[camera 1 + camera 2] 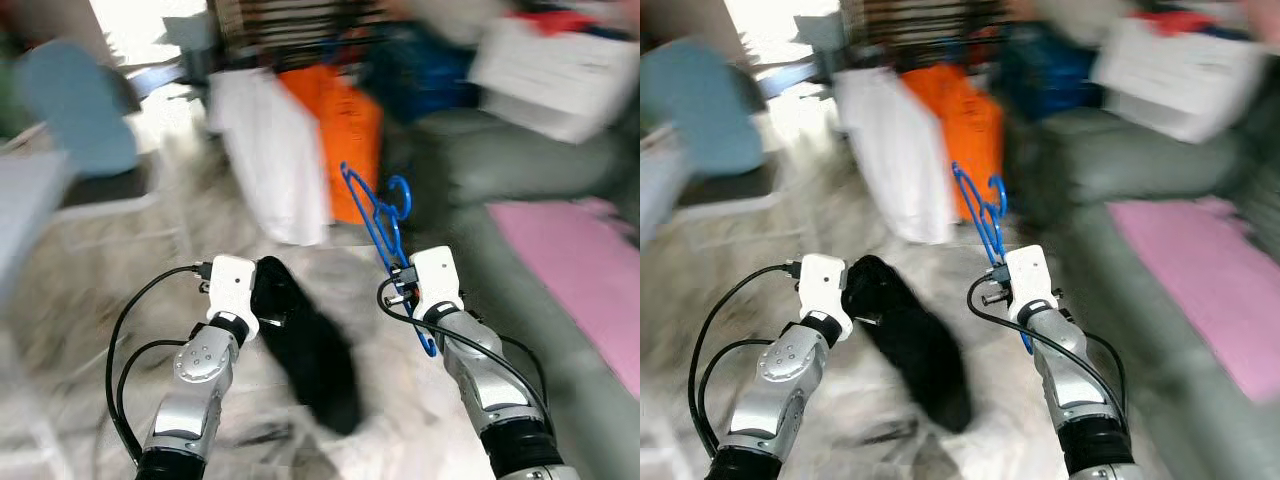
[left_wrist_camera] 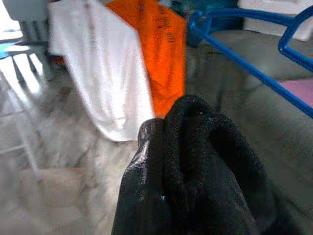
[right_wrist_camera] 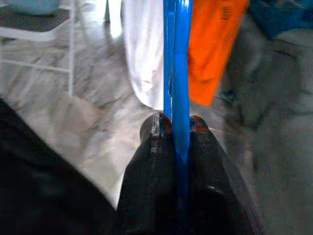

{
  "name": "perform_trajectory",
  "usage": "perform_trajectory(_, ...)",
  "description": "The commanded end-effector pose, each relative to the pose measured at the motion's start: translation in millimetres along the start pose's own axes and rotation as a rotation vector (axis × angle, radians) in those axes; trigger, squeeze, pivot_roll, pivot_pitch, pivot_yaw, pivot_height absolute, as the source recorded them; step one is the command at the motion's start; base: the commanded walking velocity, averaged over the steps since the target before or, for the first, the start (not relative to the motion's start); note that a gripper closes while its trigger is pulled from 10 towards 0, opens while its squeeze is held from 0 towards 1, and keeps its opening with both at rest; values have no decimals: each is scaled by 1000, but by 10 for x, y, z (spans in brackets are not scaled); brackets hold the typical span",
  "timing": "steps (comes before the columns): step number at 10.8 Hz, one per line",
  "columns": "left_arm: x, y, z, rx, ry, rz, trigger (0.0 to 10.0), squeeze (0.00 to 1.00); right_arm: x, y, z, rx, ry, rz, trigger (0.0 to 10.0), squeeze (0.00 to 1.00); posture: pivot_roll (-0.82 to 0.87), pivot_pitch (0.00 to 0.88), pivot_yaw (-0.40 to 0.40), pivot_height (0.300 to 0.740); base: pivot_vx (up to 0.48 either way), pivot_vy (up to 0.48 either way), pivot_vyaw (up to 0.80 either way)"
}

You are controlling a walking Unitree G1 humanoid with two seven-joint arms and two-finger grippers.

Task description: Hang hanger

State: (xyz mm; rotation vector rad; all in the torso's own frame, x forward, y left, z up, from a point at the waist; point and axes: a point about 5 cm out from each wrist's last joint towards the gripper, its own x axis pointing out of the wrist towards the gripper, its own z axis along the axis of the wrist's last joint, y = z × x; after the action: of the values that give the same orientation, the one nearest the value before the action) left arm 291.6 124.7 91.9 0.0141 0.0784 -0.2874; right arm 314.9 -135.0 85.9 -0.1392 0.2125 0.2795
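Nearest my head camera are the 2 silver arms, both raised in front of me. My right gripper [image 3: 173, 128] has its 2 black fingers pressed together on the bar of the blue hanger [image 1: 378, 222], which stands up from the gripper with its hook at the top, well above the pale marbled floor [image 1: 120, 300]. My left gripper [image 2: 168, 128] is clamped on a black garment [image 1: 310, 345] that bunches over its fingers and hangs down between the arms. Ahead, blurred, a white shirt [image 1: 272, 160] and an orange shirt [image 1: 345, 130] hang side by side. A pink mat [image 1: 575, 270] lies on the right.
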Motion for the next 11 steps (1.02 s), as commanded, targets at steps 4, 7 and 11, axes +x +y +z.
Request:
perform_trajectory(4, 14, 47, 89, 7, -31, 7, 10000, 0, 41, 53, 119, -6, -36, 15, 10000, 0, -178, 3, 38, 740, 290, 384, 0)
perform_trajectory(7, 18, 24, 92, -2, -32, 6, 10000, 0, 32, 60, 99, -4, -30, 14, 10000, 0, -180, 5, 39, 740, 95, 120, 0)
perform_trajectory(11, 159, 54, 243, 285, -76, -122, 10000, 0, -46, -78, -30, -56, 78, 41, 10000, 0, -179, 2, 40, 740, 0, 0, 0)
